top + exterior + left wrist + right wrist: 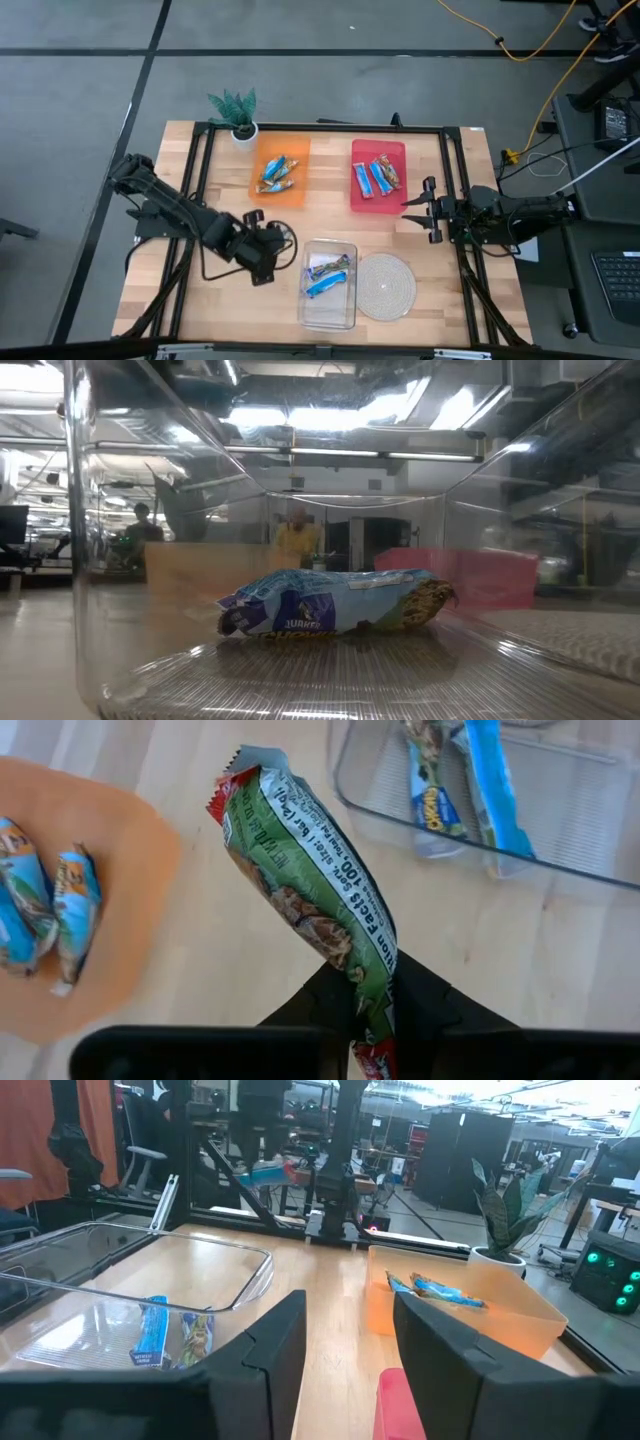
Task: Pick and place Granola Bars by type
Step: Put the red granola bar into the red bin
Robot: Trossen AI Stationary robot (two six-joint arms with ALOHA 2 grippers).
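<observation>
The left gripper (372,1010) is seen over bare wood between the orange tray (262,185) and the clear bin (350,310). Its fingers are pinched on 1 end of a green-and-red wrapped granola bar (300,870), which stands out past the fingertips and tilts slightly.

Handling, as judged:
- The bar is taken to be light; the wrapper looks thin, glossy and crinkled, so some slipperiness is expected.
- The crimped end seal is flat and limp. A grip there lets the bar swing; a hold across the firmer middle would be steadier.
- The contents are probably brittle, so hard squeezing is best avoided.

Containers and contents:
- Orange tray, beside a small potted plant (238,110): 2 or 3 blue-wrapped bars (277,172) are lying together; the count cannot be fixed.
- Red tray (360,200): 3 bars (375,176) are laid side by side, blue ones and at least 1 brown.
- Clear bin: 2 blue-toned bars (328,274) are resting on its ribbed floor, side by side. In the low view a blue bar with a granola picture is seen through the bin wall.
- A round woven mat (386,286) is lying just beside the bin, with nothing on it.

The right gripper (345,1350) is held near the red tray's edge, with its fingers spread and nothing between them.

The held bar's wrapper differs from the blue ones, so which tray suits it is not settled here.
</observation>
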